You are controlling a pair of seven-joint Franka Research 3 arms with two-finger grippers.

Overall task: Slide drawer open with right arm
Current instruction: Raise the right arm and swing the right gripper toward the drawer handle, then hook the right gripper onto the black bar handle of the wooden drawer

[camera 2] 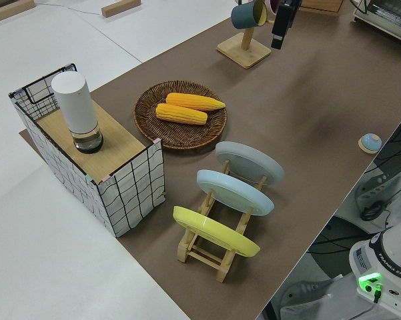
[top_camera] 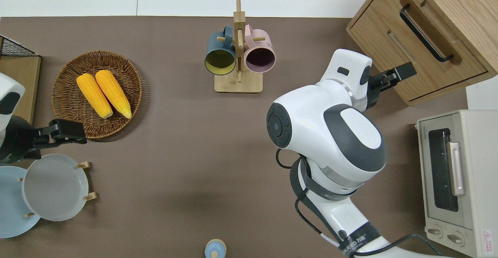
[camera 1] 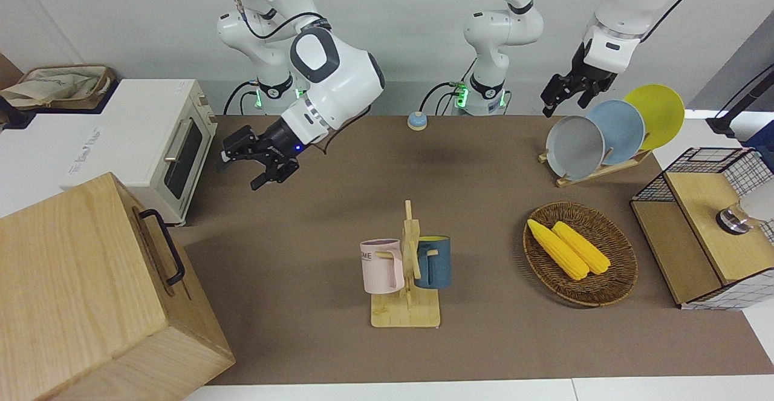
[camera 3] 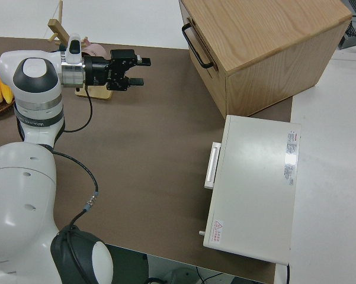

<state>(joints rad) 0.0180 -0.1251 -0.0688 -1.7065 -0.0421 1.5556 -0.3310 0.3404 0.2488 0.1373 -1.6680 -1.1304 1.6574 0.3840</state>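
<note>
The drawer (top_camera: 463, 62) sits shut at the top of the big pale wooden box (camera 1: 78, 292), at the right arm's end of the table. Its black bar handle (top_camera: 424, 32) also shows in the front view (camera 1: 163, 248) and the right side view (camera 3: 196, 47). My right gripper (top_camera: 397, 75) is open and empty, with its blue light showing. It hangs over the table edge of the box's front, apart from the handle, and points toward the box (camera 3: 137, 70). In the front view it (camera 1: 247, 169) is between the oven and the mug rack. The left arm is parked.
A white toaster oven (top_camera: 455, 180) stands nearer to the robots than the box. A mug rack (top_camera: 238, 55) holds a blue mug and a pink mug mid-table. A basket of corn (top_camera: 97, 92), a plate rack (top_camera: 54, 186) and a wire-mesh shelf (camera 1: 707, 225) stand toward the left arm's end.
</note>
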